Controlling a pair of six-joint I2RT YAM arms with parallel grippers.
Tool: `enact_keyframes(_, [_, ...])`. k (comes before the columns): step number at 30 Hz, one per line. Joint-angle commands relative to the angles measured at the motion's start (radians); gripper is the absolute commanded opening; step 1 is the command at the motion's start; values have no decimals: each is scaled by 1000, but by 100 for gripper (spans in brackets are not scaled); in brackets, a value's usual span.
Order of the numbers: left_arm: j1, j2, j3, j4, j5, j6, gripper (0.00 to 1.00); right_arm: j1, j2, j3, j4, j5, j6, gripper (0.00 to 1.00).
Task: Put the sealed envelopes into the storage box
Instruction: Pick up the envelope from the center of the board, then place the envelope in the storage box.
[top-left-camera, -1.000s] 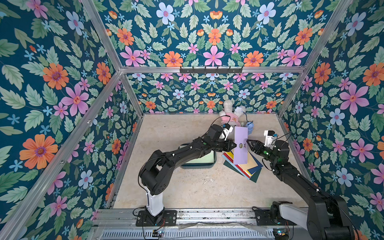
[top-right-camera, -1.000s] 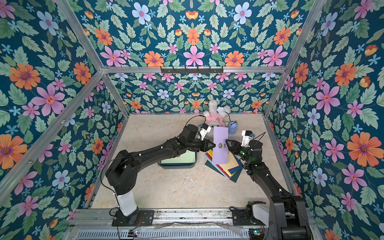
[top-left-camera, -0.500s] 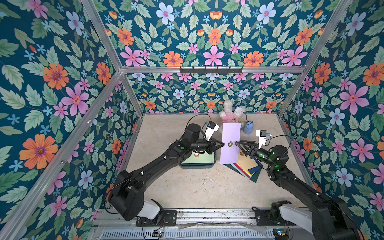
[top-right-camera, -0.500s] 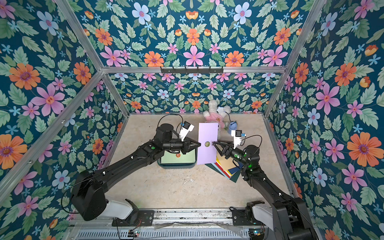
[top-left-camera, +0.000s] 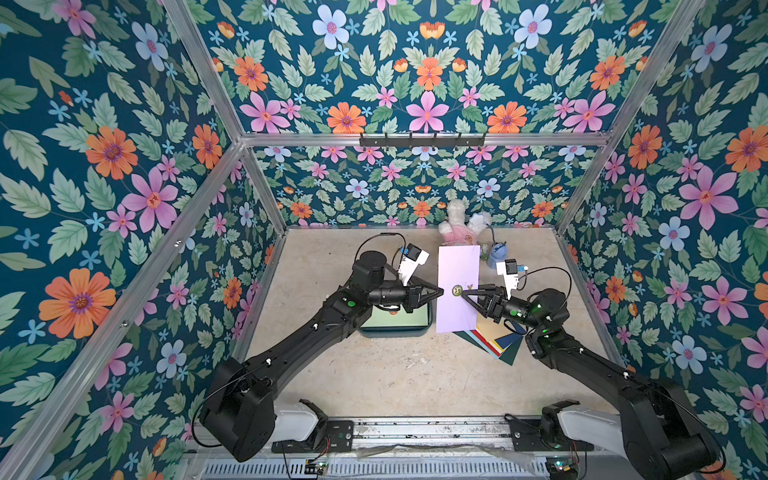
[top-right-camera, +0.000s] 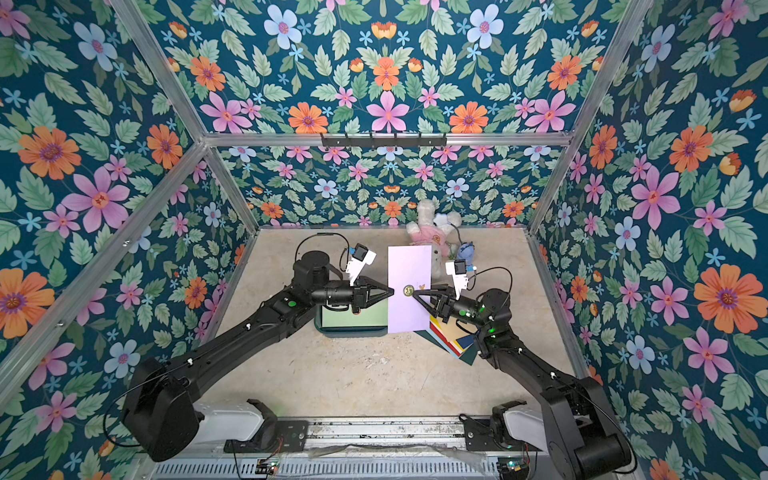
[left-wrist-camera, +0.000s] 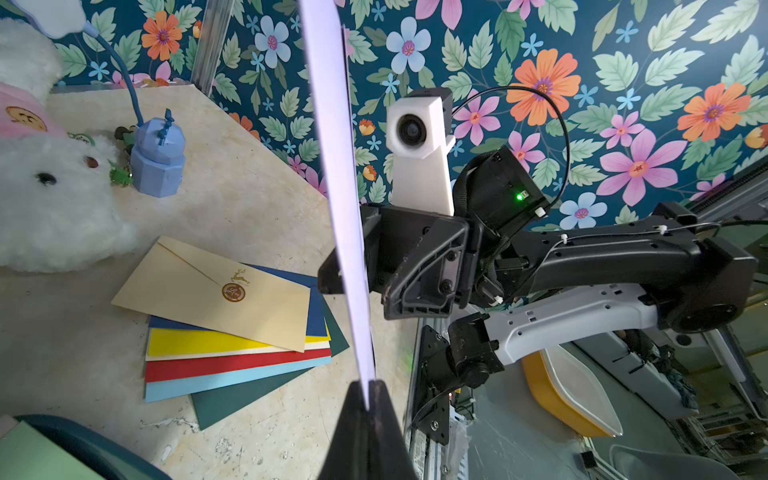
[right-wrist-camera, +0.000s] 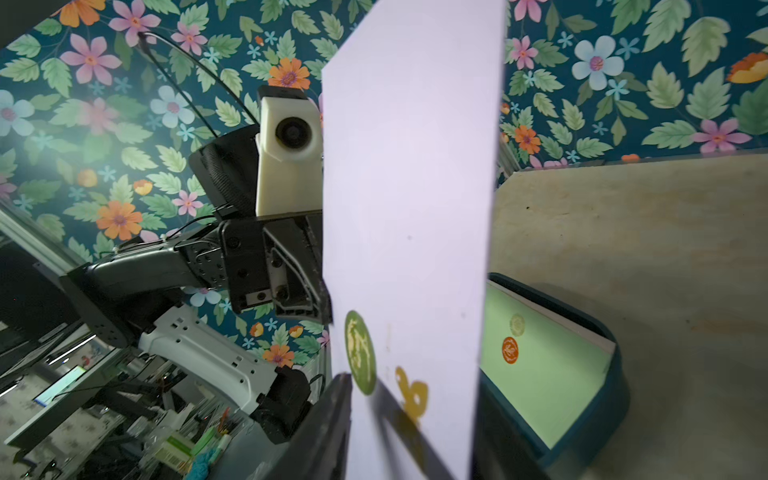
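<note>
A lilac envelope (top-left-camera: 457, 270) (top-right-camera: 409, 266) with a green round seal hangs in the air between the arms. My left gripper (top-left-camera: 439, 292) (left-wrist-camera: 368, 388) is shut on its left edge. My right gripper (top-left-camera: 464, 293) (right-wrist-camera: 411, 415) has its jaws apart; the envelope (right-wrist-camera: 411, 187) passes between them, one finger by the seal. The teal storage box (top-left-camera: 395, 331) (right-wrist-camera: 615, 395) lies below and to the left, with a light-green envelope (right-wrist-camera: 540, 374) inside. A fanned stack of envelopes (top-left-camera: 498, 336) (left-wrist-camera: 228, 332) lies under the right gripper, a cream one on top.
A white plush bunny in pink (top-left-camera: 457, 224) and a small light-blue desk lamp (top-left-camera: 496, 255) (left-wrist-camera: 158, 162) sit at the back, just behind the lifted envelope. Floral walls close in the beige table (top-left-camera: 395, 374) on three sides.
The lilac envelope has moved left towards the box and risen, carried by the left gripper. The right gripper followed it, and its jaws have narrowed around it.
</note>
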Motion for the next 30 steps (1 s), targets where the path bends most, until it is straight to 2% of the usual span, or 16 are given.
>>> enact_keyframes(1, [11, -15, -6, 18, -6, 4, 0, 14, -16, 37, -35, -25, -48, 21])
enact_keyframes(3, [17, -33, 2, -54, -86, 27, 0, 14, -41, 60, -123, -13, -103, 4])
enact_keyframes(4, [23, -42, 14, -116, -164, 43, 11, 13, -52, 72, -177, -7, -137, 0])
enact_keyframes(6, [35, -59, 27, -255, -373, 61, 44, 17, -75, 104, -299, 7, -223, 0])
enact_keyframes(7, [40, -65, 34, -315, -466, 63, 53, 21, -84, 126, -362, 24, -269, 0])
enact_keyframes(11, [53, -107, 38, -552, -879, 9, 68, 60, -71, 258, -655, 96, -489, 0])
enact_keyframes(14, [70, -175, 4, -676, -1070, -46, 72, 128, -12, 417, -941, 194, -721, 0])
enact_keyframes(17, [85, -278, -58, -717, -1107, -57, 73, 194, 89, 577, -1139, 315, -917, 0])
enact_keyframes(20, [87, -375, -103, -743, -1136, -57, 74, 244, 215, 744, -1295, 394, -1057, 0])
enact_keyframes(26, [87, -542, -163, -737, -1089, 27, 75, 363, 495, 1091, -1627, 507, -1275, 0])
enact_keyframes(30, [88, -606, -189, -722, -1072, 53, 75, 411, 689, 1337, -1834, 547, -1363, 0])
